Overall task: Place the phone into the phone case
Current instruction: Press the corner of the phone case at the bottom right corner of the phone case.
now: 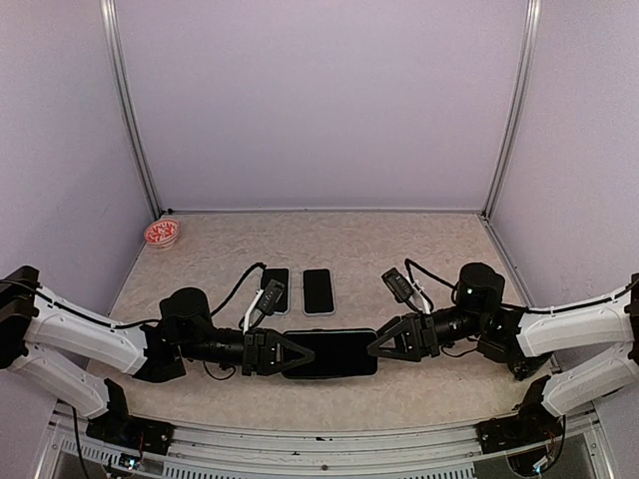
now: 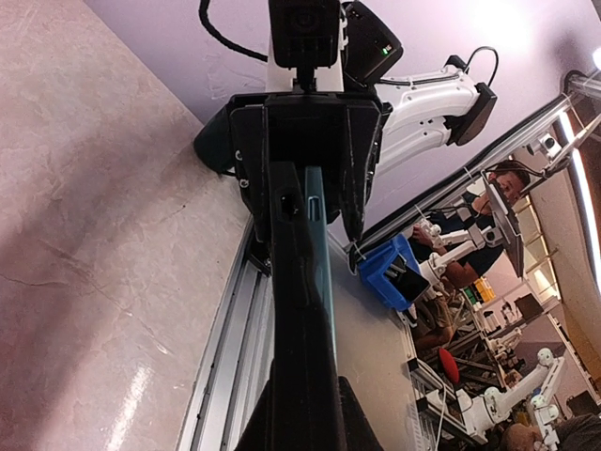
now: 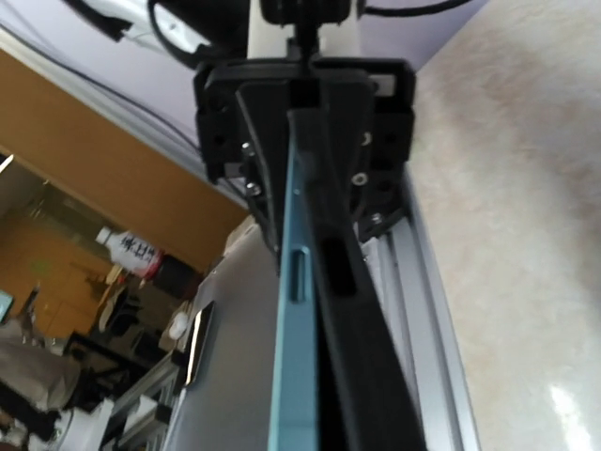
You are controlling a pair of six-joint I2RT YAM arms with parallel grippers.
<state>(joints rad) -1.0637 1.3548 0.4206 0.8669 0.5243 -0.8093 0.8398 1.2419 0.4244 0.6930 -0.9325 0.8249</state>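
The left fingers [image 1: 292, 346] clamp one end of the phone [image 3: 286, 376], pressed against its black phone case [image 3: 352, 357], above the worktop [image 1: 399, 259], and the right fingers are closing on the other.

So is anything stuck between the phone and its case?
Nothing visible is. In the right wrist view the phone's blue edge lies right against the black case, side by side, with nothing showing between them.

Two small black rectangular slabs are lying here, a left slab [image 1: 276, 289] and a right slab [image 1: 318, 290]; one larger black phone case [image 1: 334, 353] (one light-blue phone [image 3: 289, 376] is showing against it) and one red-patterned round dish [image 1: 162, 234] are showing too.
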